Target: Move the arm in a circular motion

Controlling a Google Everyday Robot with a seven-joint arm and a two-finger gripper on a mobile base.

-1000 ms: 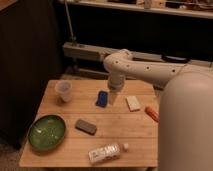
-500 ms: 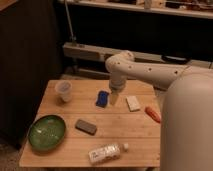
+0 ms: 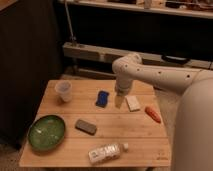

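Note:
The white tubular arm [image 3: 155, 76] reaches in from the right over the wooden table [image 3: 130, 131]. It bends at a rounded joint and points down. Its gripper [image 3: 119, 101], the narrow pale tip, hangs well above the table top between a blue object [image 3: 102, 98] on its left and a white block [image 3: 133, 103] on its right. It touches neither.
On the table are a clear plastic cup [image 3: 63, 91] at the back left, a green bowl [image 3: 46, 132] at the front left, a grey block [image 3: 85, 126], a lying plastic bottle [image 3: 106, 152] near the front edge and an orange object [image 3: 153, 113] at the right. Dark shelving stands behind.
The arm's elbow and tip have moved a little to the right and towards the front, within the gap between the blue object and the white block.

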